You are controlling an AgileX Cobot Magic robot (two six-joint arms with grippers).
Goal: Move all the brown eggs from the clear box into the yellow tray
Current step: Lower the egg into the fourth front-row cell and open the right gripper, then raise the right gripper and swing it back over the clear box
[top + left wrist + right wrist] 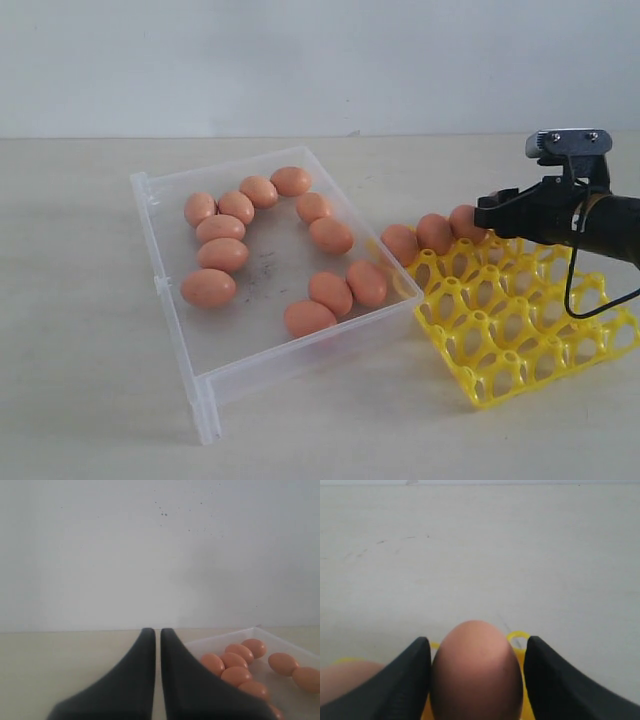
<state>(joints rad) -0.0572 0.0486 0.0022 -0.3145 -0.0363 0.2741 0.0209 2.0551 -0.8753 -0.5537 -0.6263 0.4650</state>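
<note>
exterior: high oblique over table [80,400] | left wrist: low, shares clear box [220,636] | right wrist: close-up

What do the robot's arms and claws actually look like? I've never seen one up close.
Only the right arm shows from outside: matte black, with a small grey box on top and a thin black cable looping beneath. The left gripper and right gripper each have two smooth, dark, wedge-shaped fingers tapering to rounded tips. I see a tan-orange band around the right arm.
</note>
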